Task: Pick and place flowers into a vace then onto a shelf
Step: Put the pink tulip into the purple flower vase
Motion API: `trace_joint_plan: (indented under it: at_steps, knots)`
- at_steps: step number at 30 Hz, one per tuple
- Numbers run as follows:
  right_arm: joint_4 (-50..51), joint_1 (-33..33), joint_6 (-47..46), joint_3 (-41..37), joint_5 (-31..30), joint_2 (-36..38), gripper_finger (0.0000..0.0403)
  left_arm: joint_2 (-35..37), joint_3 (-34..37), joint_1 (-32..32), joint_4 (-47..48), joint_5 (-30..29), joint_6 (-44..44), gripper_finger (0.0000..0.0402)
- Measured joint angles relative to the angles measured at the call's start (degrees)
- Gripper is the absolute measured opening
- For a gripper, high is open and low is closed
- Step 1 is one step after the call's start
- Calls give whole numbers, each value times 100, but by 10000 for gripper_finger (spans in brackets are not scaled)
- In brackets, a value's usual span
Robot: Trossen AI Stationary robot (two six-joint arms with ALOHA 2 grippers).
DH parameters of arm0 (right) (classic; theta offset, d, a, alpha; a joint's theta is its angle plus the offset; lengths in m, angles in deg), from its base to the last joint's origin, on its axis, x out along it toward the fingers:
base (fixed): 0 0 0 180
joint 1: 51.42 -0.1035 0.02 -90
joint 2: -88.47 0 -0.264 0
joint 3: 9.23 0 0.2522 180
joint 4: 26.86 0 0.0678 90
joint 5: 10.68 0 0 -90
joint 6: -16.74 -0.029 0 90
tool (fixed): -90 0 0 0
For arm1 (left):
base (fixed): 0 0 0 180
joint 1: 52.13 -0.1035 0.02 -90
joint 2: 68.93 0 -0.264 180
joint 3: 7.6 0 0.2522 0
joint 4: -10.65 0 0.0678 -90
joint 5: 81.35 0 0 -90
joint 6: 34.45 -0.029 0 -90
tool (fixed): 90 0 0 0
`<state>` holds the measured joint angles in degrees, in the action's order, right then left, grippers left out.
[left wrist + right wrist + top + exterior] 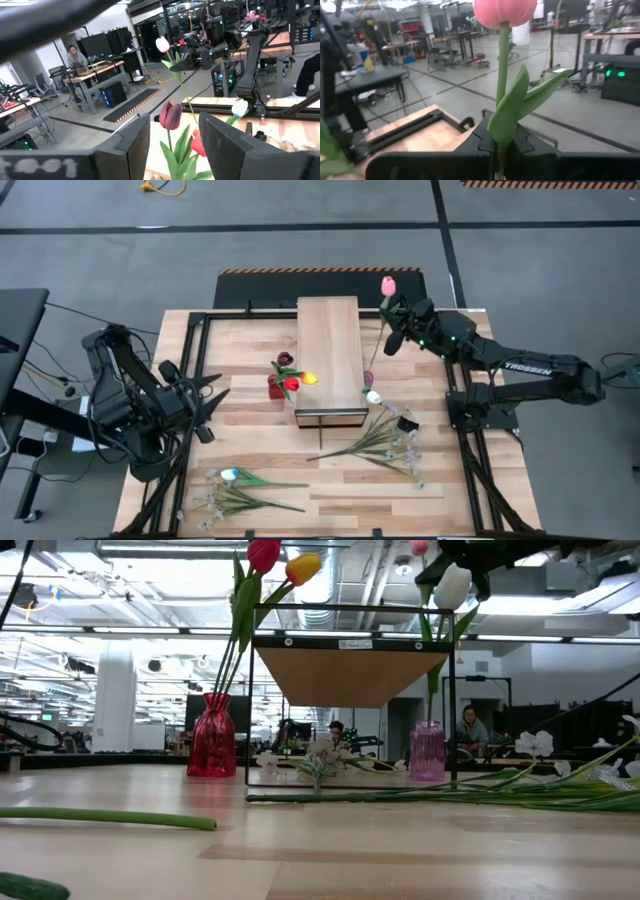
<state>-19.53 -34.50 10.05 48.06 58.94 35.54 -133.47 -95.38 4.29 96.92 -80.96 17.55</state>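
My right gripper [393,317] is shut on a pink tulip [387,285] just right of the shelf [328,355], above a pink vase [427,751]. That vase holds a white tulip [452,586]. A red vase [276,387] left of the shelf holds red, yellow and maroon tulips [171,115]. Both vases stand on the tabletop. My left gripper [213,406] hangs open over the table's left side, level, pointing toward the red vase, with nothing between its fingers [131,142]. My right gripper pinches the pink tulip's green stem [501,100] between its two fingers [484,140], below the bloom and at the leaves. The fingers come in level from the table's right and lie across the stem. The tulip stands about upright. Its stem runs down toward the pink vase; whether it is inside I cannot tell.
Loose sprays of pale blossoms [378,442] lie on the table near the shelf's front right. More sprays and a pale tulip [232,476] lie at the near left; a green stem [110,817] is close to the low camera. A black frame [190,330] borders the table.
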Motion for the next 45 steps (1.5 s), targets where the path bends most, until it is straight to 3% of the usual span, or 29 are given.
trace_joint_plan:
  at_steps: [7, 18, 35, 45]
  knots:
    - [17, -369, -291, 0, -92, -433, 0, -26, 0, 0, -2, 361, 353, 159]
    - [40, -654, -492, 0, -526, -1004, 0, -26, 0, 0, -2, 436, 401, 159]
    - [1264, -877, -943, 2, -524, -1107, 6, -26, 0, 2, -43, 486, 425, 160]
    - [1385, -908, -943, 2, -388, -1107, 31, -26, 0, 2, -43, 470, 425, 160]
